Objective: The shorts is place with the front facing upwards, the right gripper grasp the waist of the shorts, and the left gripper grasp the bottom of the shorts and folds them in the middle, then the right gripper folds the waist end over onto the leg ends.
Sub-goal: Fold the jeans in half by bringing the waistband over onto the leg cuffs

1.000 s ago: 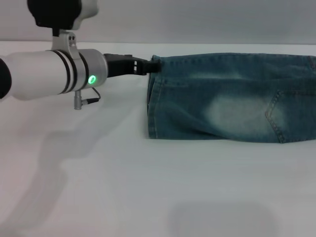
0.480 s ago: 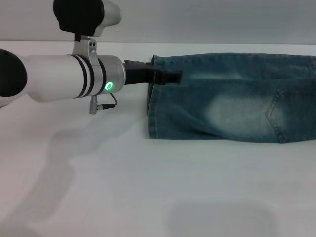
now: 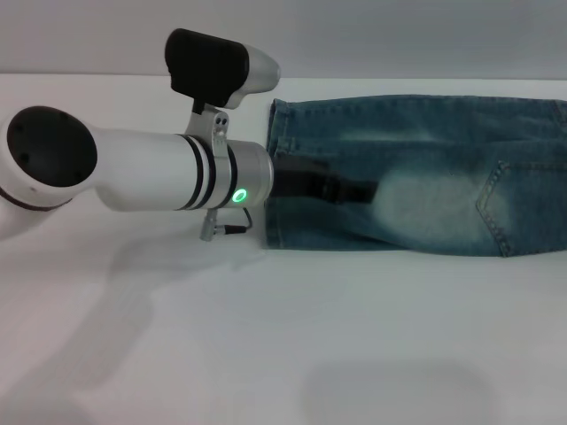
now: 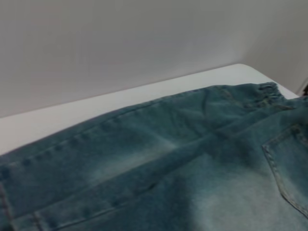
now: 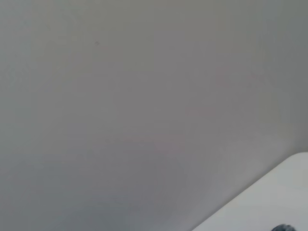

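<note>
The blue denim shorts (image 3: 443,150) lie flat across the back right of the white table (image 3: 283,336), one leg stacked on the other. Their stitched leg hems (image 3: 273,124) form the left edge, and the right end runs out of the head view. My left gripper (image 3: 368,192) reaches in from the left and sits just left of the pale faded patch on the upper leg, past the hems. The left wrist view looks along the shorts (image 4: 159,178) to the puckered waist (image 4: 267,89) at the far end. My right gripper is out of view.
A grey wall (image 3: 354,35) stands behind the table's back edge. The thick white left arm (image 3: 151,173) with its green ring light (image 3: 238,196) crosses the left half. The right wrist view shows the wall and a table corner (image 5: 269,202).
The left gripper has left the far corner of the leg hems and moved right and nearer, out over the leg. The shorts have not shifted.
</note>
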Tool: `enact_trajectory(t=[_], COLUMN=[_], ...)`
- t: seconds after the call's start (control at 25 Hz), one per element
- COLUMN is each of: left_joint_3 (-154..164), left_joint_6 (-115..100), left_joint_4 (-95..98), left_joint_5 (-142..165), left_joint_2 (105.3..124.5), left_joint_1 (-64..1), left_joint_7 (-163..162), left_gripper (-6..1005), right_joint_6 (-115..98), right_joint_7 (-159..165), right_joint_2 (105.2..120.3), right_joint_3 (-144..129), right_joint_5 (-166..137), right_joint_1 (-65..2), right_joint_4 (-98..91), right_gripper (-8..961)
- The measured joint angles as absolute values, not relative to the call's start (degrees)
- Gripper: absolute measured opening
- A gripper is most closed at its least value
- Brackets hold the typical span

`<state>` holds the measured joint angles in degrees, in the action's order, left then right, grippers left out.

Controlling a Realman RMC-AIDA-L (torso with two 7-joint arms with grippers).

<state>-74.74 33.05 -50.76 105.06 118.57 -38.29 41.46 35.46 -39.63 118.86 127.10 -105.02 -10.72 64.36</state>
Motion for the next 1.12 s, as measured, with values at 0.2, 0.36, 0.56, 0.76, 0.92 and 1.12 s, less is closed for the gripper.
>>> enact_trajectory(t=[0.2,0.36,0.56,0.76,0.92,1.12], left_joint_3=[-73.2,-72.5,-71.9,-72.8,-72.9,-72.9], left_joint_6=[33.3,33.3,33.6,31.9,30.3,29.1], left_joint_4=[-49.2,-47.6,-38.0,-33.5,-31.8,-29.5], left_joint_5=[97.6,94.2,88.6,88.1,88.0,88.0], left_joint_2=[118.70,118.84,118.92,118.89,118.65,118.55], left_joint_1=[-38.6,-39.2,-43.3,-44.7,-45.1,-45.9], left_joint_7=[47.2,49.8,51.8,51.9,51.9,52.0], left_gripper=[859,859,859,859,859,859], right_joint_6=[35.6,35.7,35.9,35.9,35.9,35.9], right_joint_7=[-39.7,-39.7,-39.5,-39.5,-39.4,-39.4], right_joint_2=[118.95,118.90,118.87,118.89,118.91,118.92], right_joint_3=[126.5,126.5,126.6,126.5,126.5,126.5], right_joint_5=[-104.8,-104.8,-104.7,-104.6,-104.3,-104.2], right_joint_1=[-10.9,-10.9,-11.1,-11.3,-11.3,-11.6], right_joint_4=[64.0,64.0,64.0,64.0,64.0,63.8], right_gripper=[638,638,637,637,638,638])
